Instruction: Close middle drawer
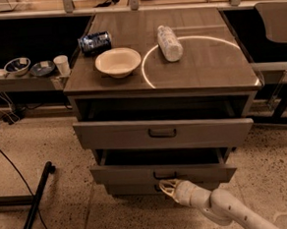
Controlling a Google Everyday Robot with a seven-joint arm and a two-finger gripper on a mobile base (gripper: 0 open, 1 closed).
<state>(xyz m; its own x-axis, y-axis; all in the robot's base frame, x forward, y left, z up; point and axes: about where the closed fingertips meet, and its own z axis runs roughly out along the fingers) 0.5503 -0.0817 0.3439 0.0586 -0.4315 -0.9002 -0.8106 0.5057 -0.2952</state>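
Nudging with the gripper [167, 187], empty, open or shut impossible to tell, at the part-open middle drawer [202, 174].
Meets the front low, just under the handle [165, 174]; risks sliding beneath the panel onto the bottom drawer [131, 189], or jamming the box askew.

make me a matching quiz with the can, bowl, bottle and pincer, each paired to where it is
1 can
2 bowl
3 bottle
4 pincer

a lying across the ring of light
b low, at the front of the middle drawer
c upright, just left of the ring
d on its side, behind the bowl

Pairs: 1-d, 2-c, 3-a, 4-b
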